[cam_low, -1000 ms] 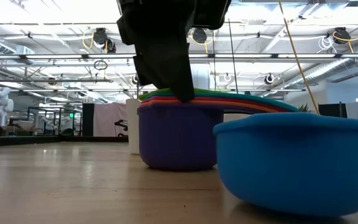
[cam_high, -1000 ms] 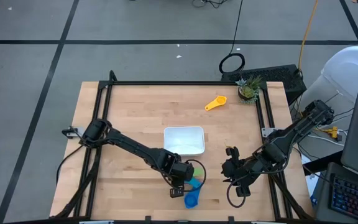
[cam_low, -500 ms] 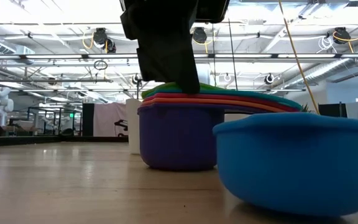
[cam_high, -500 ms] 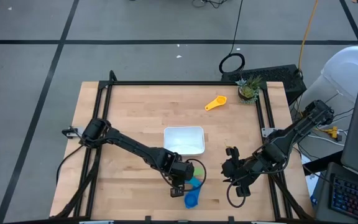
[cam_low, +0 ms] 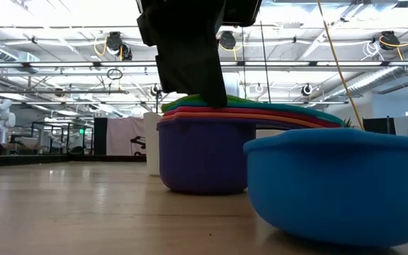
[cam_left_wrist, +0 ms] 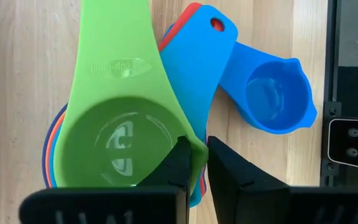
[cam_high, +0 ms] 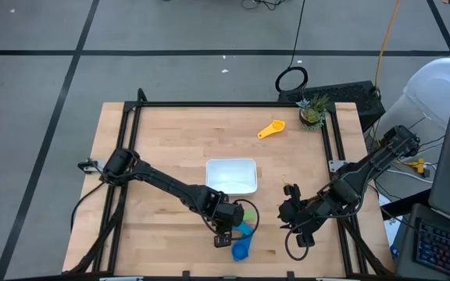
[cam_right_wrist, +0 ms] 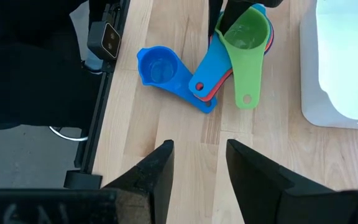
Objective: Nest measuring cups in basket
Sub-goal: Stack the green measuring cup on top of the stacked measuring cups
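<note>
Basket [cam_high: 231, 176] is lying white at mid-table, just behind your left gripper [cam_left_wrist: 194, 163], whose fingers are pinching the rim of the green cup [cam_left_wrist: 114, 121] atop the nested stack. Light blue cup [cam_left_wrist: 272, 99] is sitting beside it. Right gripper [cam_right_wrist: 197, 163] is hovering nearby, part open, empty. Yellow cup [cam_high: 271, 129] is lying well apart.

I see a green cup [cam_left_wrist: 114, 124] topping a stack with red-orange [cam_right_wrist: 221, 82] and dark purple-blue [cam_low: 202, 154] cups beneath; a light blue cup [cam_left_wrist: 272, 96] beside it; a yellow cup [cam_high: 271, 129]; a white basket [cam_high: 230, 176]; a pale wood table [cam_high: 162, 140] framed in black; 2 dark grippers, left [cam_left_wrist: 193, 163] and right [cam_right_wrist: 197, 165].
</note>
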Robot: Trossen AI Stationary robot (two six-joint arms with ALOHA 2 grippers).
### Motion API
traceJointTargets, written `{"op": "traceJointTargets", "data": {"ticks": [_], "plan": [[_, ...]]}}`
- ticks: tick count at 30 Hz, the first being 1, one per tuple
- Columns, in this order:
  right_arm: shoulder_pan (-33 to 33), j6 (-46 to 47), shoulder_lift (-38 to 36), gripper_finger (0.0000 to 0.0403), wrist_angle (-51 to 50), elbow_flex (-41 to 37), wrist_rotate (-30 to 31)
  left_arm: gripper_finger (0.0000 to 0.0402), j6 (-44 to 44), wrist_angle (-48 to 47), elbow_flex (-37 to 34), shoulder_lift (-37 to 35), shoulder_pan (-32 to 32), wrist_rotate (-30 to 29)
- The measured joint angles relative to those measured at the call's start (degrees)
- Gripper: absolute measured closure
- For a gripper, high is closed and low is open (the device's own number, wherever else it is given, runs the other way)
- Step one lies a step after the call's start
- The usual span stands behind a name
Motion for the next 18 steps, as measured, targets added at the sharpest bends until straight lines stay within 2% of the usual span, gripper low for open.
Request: {"op": "traceJointTargets", "data": {"ticks": [6, 10, 18], "plan": [[-0.01, 0.0, 0.0, 0.0264, 0.0, 0.0, 0.01, 0.0341, -0.45, -0.25, -0.07, 0.22, 0.02, 1.77], [-0.01, 0.0, 0.0, 0.0264, 0.01, 0.0, 0.02, 0.0374, 0.05, 0.16, 0.01, 0.02, 0.04, 4.21], [-0.01, 1.03, 0.0, 0.0264, 0.51, 0.0, 0.02, 0.0374, 0.53, 0.2, 0.04, 0.0, 0.02, 4.57]]}}
